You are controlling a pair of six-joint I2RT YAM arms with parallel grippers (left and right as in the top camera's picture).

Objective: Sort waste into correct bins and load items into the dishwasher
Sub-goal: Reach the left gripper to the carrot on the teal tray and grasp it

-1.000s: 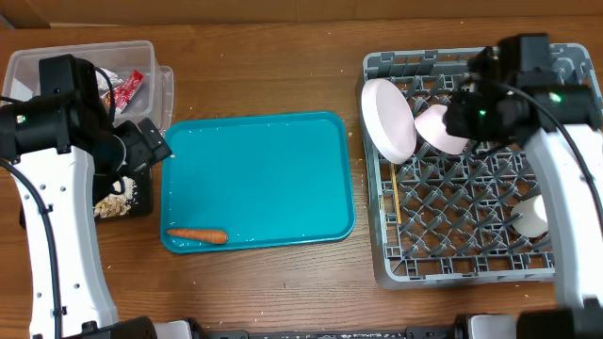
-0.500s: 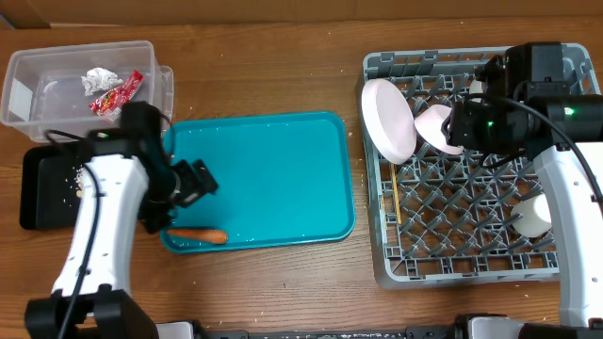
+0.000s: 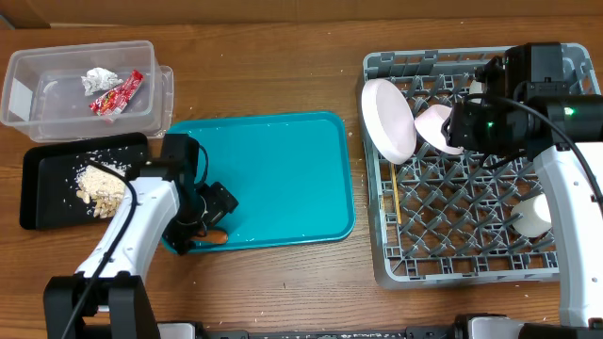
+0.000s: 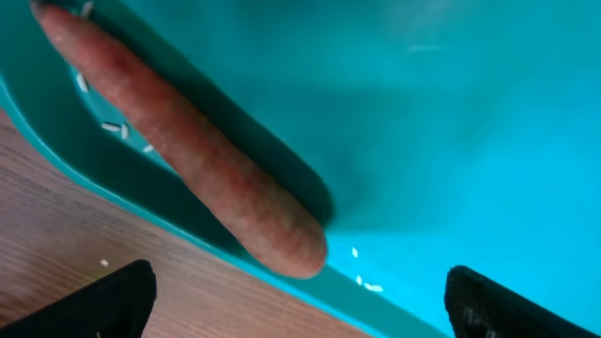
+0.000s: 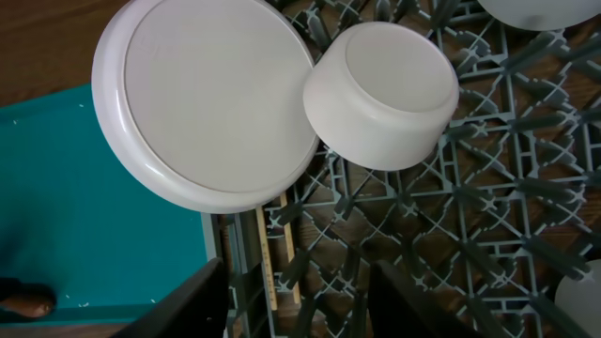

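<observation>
The orange carrot (image 4: pixel 197 160) lies along the teal tray's front-left rim, half hidden under my left gripper in the overhead view (image 3: pixel 218 237). My left gripper (image 3: pixel 209 221) hovers just over it, open and empty, its fingertips (image 4: pixel 300 319) straddling the carrot's end. The clear tub (image 3: pixel 38 71) holds crumpled paper (image 3: pixel 99 78) and a red wrapper (image 3: pixel 118 94). The black tray (image 3: pixel 38 184) holds rice crumbs (image 3: pixel 99 184). The grey dish rack (image 3: pixel 471 264) holds a white plate (image 5: pixel 211 103), a bowl (image 5: pixel 385 94), a cup (image 3: pixel 533 217) and chopsticks (image 5: pixel 272 253). My right gripper (image 5: pixel 300 310) is open above the rack.
The large teal tray (image 3: pixel 273 169) lies between the bins and the rack, with a few rice grains (image 4: pixel 366 282) near the carrot. Another white bowl (image 5: pixel 545 9) stands at the rack's far side. Brown wooden table (image 3: pixel 283 292) surrounds everything.
My left arm has swung from the bins at the far left down to the teal tray's front-left corner, over the carrot. Rice crumbs now show in the black tray. The right arm barely moved.
</observation>
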